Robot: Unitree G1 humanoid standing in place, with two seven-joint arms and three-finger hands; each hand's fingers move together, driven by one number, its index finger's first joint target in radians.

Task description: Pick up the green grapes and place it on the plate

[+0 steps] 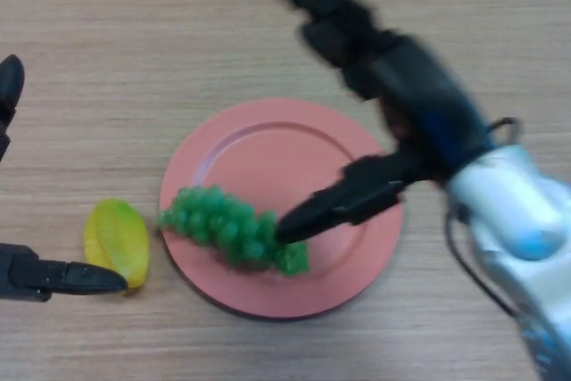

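A bunch of green grapes lies on the front left part of a pink plate, its left end over the rim. My right hand is over the plate's right side with fingers spread wide. Its thumb shows over the right end of the grapes, well above them. The other fingers stretch up and away past the plate. My left hand shows at the left edge, fingers straight, holding nothing, beside a yellow-green fruit.
A yellow-green mango-like fruit lies on the wooden table just left of the plate, next to my left hand's fingertip.
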